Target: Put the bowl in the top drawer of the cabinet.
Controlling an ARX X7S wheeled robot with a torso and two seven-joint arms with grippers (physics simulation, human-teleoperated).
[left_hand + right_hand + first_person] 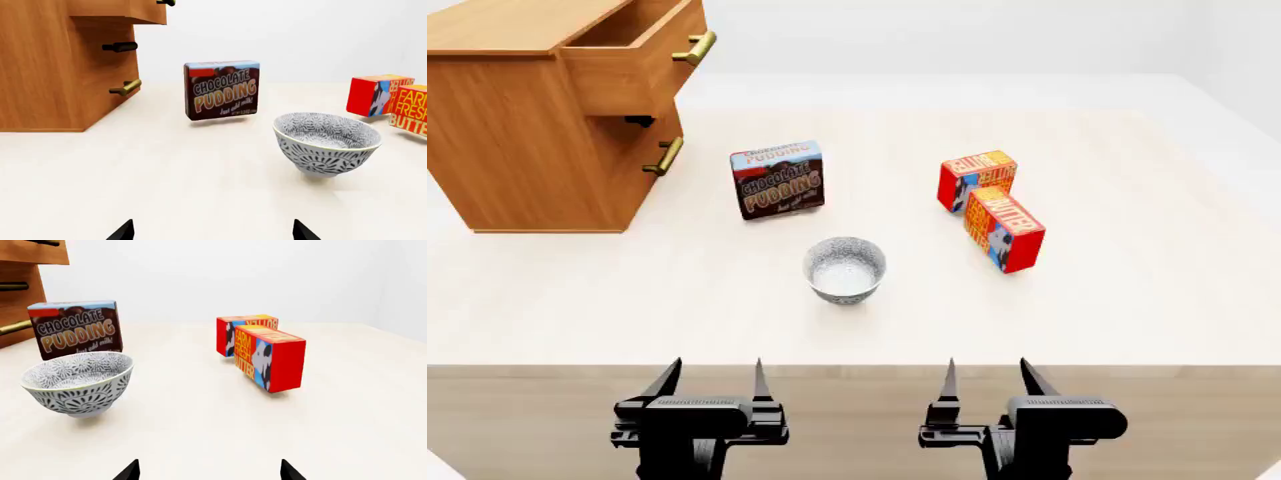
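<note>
Bowl (845, 268) sat upright mid-table, toward the near edge, untouched. Left gripper (711, 380) and right gripper (986, 378) both hung spread apart, empty. Top drawer (641, 45) was already pulled out. Best: pinch the rim with the left, lift straight.

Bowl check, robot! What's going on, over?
Left gripper and right gripper open, empty, at near table edge. Bowl upright on table, untouched. Top drawer pulled open. Pudding box stands between bowl and cabinet.
</note>
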